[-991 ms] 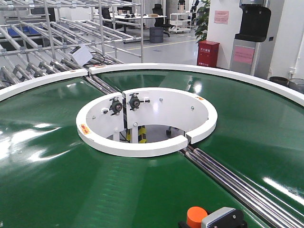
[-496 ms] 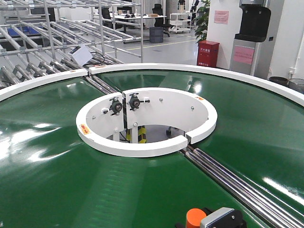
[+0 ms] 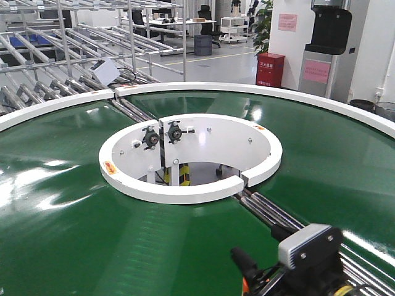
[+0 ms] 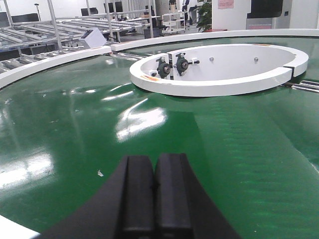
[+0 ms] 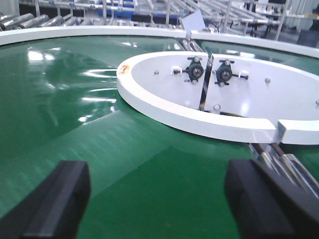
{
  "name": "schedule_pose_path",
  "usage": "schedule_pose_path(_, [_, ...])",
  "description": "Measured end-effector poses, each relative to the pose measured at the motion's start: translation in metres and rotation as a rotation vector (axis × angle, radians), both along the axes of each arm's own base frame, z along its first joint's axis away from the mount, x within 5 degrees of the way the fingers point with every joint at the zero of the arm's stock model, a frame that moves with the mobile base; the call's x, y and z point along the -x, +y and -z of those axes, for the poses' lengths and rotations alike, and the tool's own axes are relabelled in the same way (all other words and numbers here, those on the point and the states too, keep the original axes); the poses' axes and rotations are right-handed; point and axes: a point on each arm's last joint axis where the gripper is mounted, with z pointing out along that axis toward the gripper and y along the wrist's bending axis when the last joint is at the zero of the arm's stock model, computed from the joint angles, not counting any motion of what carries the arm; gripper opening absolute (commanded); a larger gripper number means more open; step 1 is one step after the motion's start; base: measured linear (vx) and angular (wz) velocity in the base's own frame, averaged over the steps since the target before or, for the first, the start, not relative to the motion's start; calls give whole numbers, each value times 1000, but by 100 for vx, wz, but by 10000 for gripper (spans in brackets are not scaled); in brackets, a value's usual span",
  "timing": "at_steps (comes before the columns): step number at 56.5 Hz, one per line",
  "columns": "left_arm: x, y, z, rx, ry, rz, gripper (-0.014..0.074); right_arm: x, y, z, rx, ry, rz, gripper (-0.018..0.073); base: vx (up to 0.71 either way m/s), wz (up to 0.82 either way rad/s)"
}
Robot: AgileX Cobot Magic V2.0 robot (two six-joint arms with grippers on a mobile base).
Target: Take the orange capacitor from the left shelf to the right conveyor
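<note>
Capacitor released on belt

Right tool (image 5: 154, 199) now spread wide, empty; orange capacitor (image 3: 246, 286) barely visible behind it, formerly plain. Left tool (image 4: 153, 191) pressed together. Delivery likely done.

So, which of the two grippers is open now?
The right gripper: its fingers stand far apart. The left gripper has its own pressed together.
</note>
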Motion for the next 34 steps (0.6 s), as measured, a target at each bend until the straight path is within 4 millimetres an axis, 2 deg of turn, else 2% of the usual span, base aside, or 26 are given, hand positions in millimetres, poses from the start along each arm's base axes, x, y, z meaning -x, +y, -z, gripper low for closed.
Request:
schedule_pose_path(9, [0, 0, 0, 0, 0, 0, -6, 43, -19, -48, 10, 73, 37, 34, 0, 0])
schedule_pose_path(11, [0, 0, 0, 0, 0, 0, -6, 54, -25, -57, 13, 88, 58, -16, 0, 0])
schedule_pose_path(17, [0, 0, 0, 0, 0, 0, -6, 87, -46, -75, 17, 148, 167, -13, 0, 0])
schedule_pose_path(24, [0, 0, 0, 0, 0, 0, -6, 116, -67, -81, 26, 205, 276, -11, 0, 0])
schedule_pose_path(34, [0, 0, 0, 0, 0, 0, -6, 140, -80, -88, 9, 197, 330, -11, 0, 0])
